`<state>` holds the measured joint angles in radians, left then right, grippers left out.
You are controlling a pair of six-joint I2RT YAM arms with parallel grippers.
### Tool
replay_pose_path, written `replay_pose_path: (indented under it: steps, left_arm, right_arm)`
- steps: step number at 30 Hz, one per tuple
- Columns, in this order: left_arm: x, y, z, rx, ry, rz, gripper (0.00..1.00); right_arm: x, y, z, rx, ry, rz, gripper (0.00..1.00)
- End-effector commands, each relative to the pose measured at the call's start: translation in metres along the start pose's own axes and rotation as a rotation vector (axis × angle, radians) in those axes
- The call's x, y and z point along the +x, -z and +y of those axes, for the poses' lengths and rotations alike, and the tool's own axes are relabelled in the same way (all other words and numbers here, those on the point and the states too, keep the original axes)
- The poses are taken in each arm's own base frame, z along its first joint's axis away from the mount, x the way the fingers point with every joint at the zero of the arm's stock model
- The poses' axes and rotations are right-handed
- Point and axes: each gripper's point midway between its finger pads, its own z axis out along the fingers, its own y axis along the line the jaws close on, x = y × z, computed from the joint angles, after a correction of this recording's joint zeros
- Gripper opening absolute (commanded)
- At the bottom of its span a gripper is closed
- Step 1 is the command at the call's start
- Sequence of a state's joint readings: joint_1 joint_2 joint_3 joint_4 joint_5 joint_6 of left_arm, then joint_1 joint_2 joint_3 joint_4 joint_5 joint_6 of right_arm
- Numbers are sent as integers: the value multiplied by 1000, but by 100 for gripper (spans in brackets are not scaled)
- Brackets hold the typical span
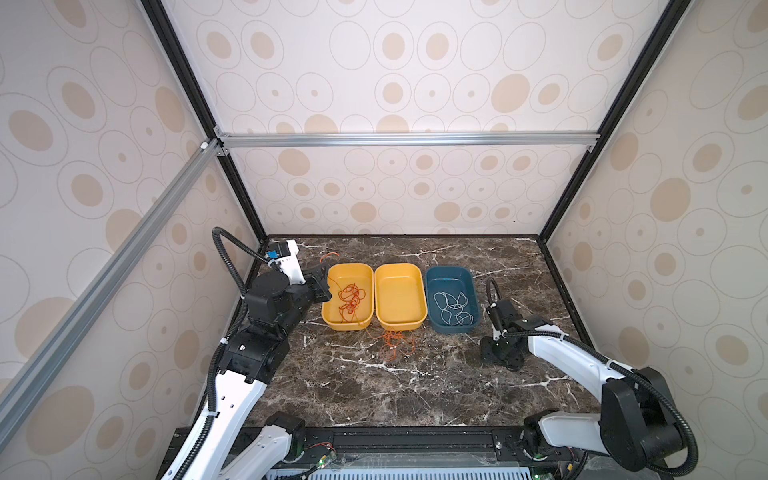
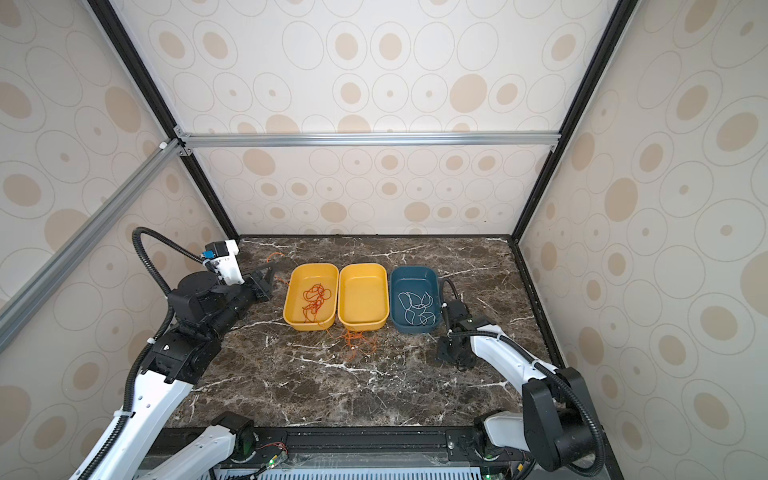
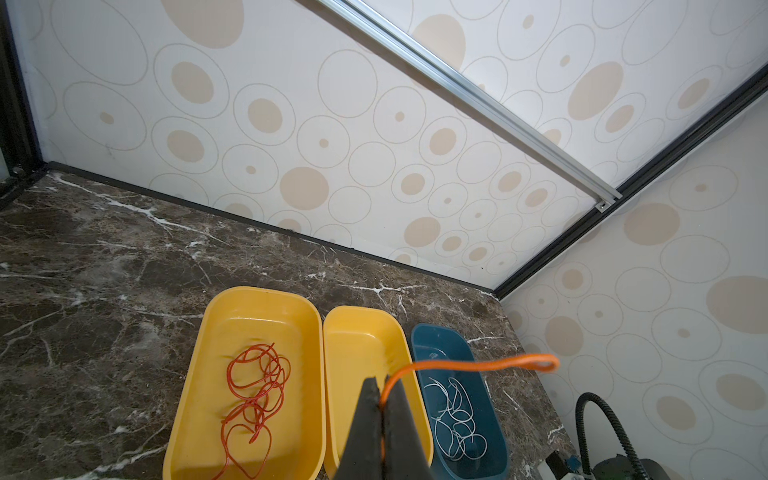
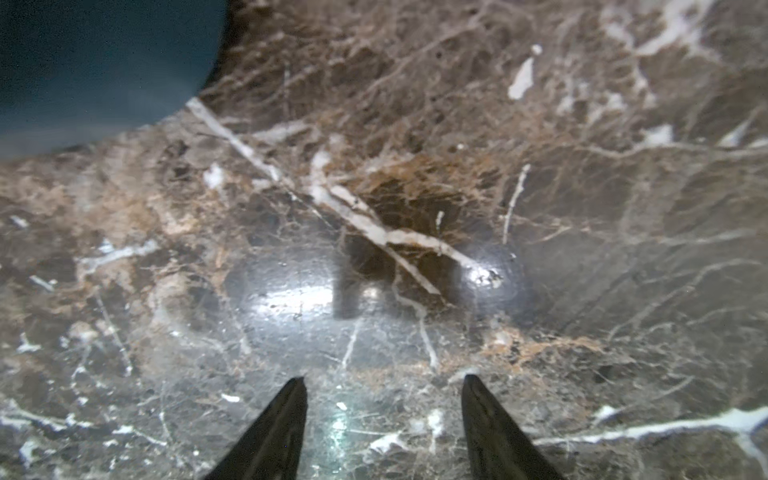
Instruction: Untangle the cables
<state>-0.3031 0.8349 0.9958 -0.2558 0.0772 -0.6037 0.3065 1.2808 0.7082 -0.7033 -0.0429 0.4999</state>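
Mid-sort: left gripper (image 3: 382,386) clamps thin orange wire (image 3: 478,365); next carry it three o'clock to empty yellow plastic tray (image 1: 400,266); right gripper (image 4: 383,377) gapes.

Three trays in row on table (image 1: 415,395). Reference: middle tray (image 1: 400,291).
- Left tray (image 1: 349,275) against its left side; left cable coil (image 1: 351,300) inside.
- Right tray (image 1: 451,277) just beside its right side; right cable coil (image 1: 453,307) inside.
- Loose cable tangle (image 1: 397,345) on table just before it.
- Left gripper (image 3: 383,384) left of it, beyond left tray; cable end (image 3: 469,365) in gripper.
- Right gripper (image 4: 384,380) right of it, past right tray, nearer front.
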Motion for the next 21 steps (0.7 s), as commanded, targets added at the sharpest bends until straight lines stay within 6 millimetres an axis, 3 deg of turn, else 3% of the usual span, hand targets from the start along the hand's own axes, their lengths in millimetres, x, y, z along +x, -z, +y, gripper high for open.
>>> replay_pose_path:
  steps: [1, 8, 14, 21]
  left_arm:
    - [-9, 2, -9, 39, -17, -15, 0]
    - [-12, 6, -33, 161, -13, -13, 0]
    - [-21, 21, -67, 346, 11, -21, 0]
    - [-37, 42, -93, 481, 69, -59, 0]
  right_arm:
    - [-8, 18, 36, -205, 61, -53, 56]
    - [-15, 55, 115, -475, 255, -128, 55]
    - [-14, 71, 182, -620, 413, -163, 56]
    - [-9, 82, 249, -813, 568, -248, 57]
